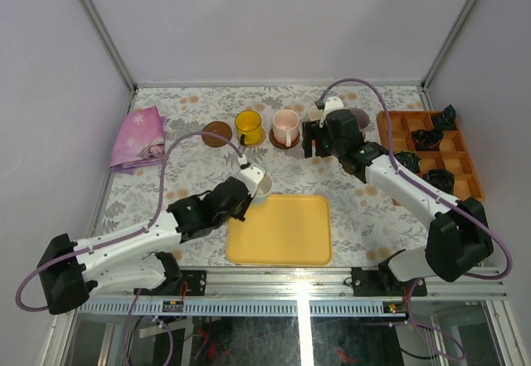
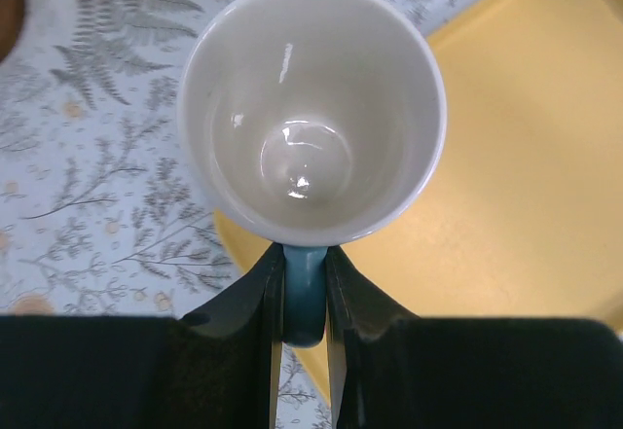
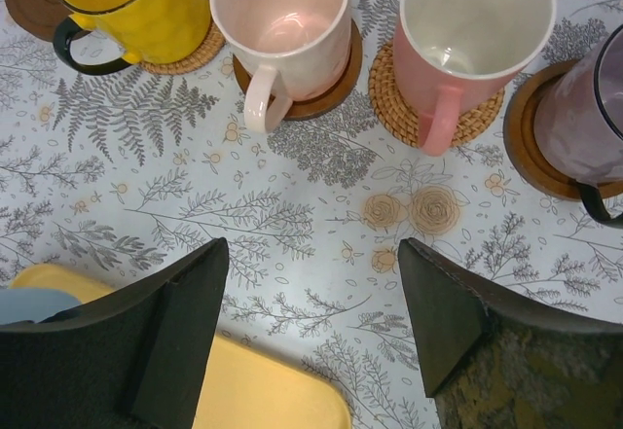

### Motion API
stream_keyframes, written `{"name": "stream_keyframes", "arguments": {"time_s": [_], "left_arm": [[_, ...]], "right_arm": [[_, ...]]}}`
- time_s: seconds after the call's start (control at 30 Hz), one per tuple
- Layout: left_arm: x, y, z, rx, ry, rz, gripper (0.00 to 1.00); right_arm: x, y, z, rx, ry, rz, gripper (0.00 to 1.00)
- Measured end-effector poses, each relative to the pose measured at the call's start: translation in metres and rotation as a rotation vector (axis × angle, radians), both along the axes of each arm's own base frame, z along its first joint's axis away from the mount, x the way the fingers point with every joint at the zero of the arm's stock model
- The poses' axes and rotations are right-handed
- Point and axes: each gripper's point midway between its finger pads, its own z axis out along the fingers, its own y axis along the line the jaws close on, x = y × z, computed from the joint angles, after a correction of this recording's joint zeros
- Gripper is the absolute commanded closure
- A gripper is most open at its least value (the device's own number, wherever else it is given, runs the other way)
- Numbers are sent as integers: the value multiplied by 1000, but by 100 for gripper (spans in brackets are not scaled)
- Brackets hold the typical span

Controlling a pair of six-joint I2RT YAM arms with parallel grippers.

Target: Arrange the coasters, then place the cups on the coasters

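Observation:
My left gripper [image 2: 304, 264] is shut on the blue handle of the light blue cup [image 2: 311, 108], white inside, held upright over the tray's left corner [image 1: 260, 185]. One dark brown coaster [image 3: 24, 1] lies bare at the row's left end. Beside it the yellow cup [image 3: 127, 6] stands on a tan woven coaster [image 3: 195, 50]. A pale pink cup [image 3: 282, 20] sits on a dark coaster [image 3: 331, 93], a pink cup [image 3: 467, 30] on a woven coaster [image 3: 477, 123], and the purple-grey cup [image 3: 584, 118] on a dark coaster [image 3: 526, 147]. My right gripper [image 3: 311, 273] hangs open and empty just in front of this row.
The yellow tray [image 1: 282, 229] lies at the near middle of the flowered tablecloth. An orange compartment box [image 1: 431, 154] with dark parts stands on the right. A pink folded cloth [image 1: 138, 138] lies at the far left.

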Motion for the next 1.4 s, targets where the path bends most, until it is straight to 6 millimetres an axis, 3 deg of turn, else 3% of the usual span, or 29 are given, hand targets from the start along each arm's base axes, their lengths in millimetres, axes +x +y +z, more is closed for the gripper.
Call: {"name": "stream_keyframes", "arguments": {"time_s": [0.13, 0.37, 0.57, 0.73, 0.87, 1.17, 1.4], "left_arm": [[21, 18, 19, -32, -57, 110, 85], [85, 56, 66, -106, -156, 348, 84], [140, 94, 85, -159, -204, 511, 84], [177, 133, 76, -183, -196, 630, 84], [202, 150, 58, -198, -160, 671, 83], [237, 149, 17, -235, -82, 659, 83], [259, 146, 0, -247, -55, 646, 83]], "right_arm": [[2, 5, 1, 8, -10, 27, 23], [4, 10, -6, 5, -4, 54, 23], [8, 11, -6, -10, -17, 61, 23], [18, 15, -4, -16, -37, 61, 23], [28, 15, 0, -24, -60, 45, 22], [47, 17, 12, -35, -111, 15, 22], [51, 15, 1, -56, -97, -3, 21]]}}
